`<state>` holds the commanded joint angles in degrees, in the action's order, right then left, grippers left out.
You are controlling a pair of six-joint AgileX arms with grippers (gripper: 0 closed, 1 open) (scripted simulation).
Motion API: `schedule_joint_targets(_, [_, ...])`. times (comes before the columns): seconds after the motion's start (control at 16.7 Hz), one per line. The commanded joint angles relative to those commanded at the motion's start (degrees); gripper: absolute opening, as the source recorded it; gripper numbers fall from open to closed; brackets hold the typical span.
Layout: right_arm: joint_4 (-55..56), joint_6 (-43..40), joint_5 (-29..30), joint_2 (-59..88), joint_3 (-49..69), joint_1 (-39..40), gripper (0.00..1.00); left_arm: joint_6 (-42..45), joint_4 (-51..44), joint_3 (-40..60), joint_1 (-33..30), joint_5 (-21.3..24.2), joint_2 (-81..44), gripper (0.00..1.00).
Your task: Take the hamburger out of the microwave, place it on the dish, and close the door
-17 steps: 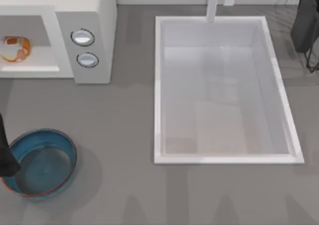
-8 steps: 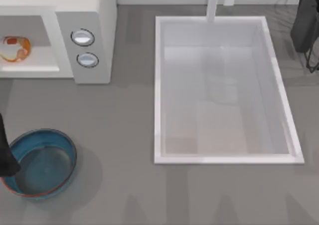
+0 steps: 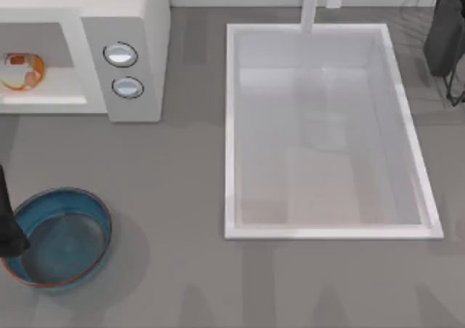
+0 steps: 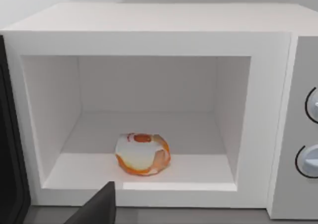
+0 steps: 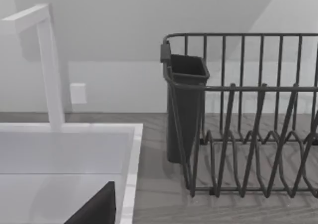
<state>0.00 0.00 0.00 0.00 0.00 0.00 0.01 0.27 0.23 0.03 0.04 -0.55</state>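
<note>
Straight ahead of my left end effector — grip state I cannot tell — the hamburger sits inside the open microwave, nearer this arm.

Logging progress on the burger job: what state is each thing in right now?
microwave: open, cavity exposed.
hamburger: on the microwave floor, near the front, ungripped.
dish: empty, on the table's left.
door: swung open, dark edge beside the cavity.
sink: empty.
dish rack: empty, beside the sink.
</note>
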Motion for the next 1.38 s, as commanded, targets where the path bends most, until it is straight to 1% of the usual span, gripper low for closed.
schedule_joint_targets(0.24, [0.0,0.0,0.0,0.0,0.0,0.0,1.0,0.2,3.7,3.3,0.4,0.6,-8.0,1.0])
schedule_joint_targets(0.48, [0.0,0.0,0.0,0.0,0.0,0.0,1.0,0.5,11.1,9.8,1.2,1.7,-24.2,1.0])
schedule_joint_targets(0.72, [0.0,0.0,0.0,0.0,0.0,0.0,1.0,1.1,20.9,18.5,2.3,3.2,-45.7,1.0])
schedule_joint_targets(1.38, [0.0,0.0,0.0,0.0,0.0,0.0,1.0,2.9,50.5,45.1,5.8,7.5,-110.9,1.0])
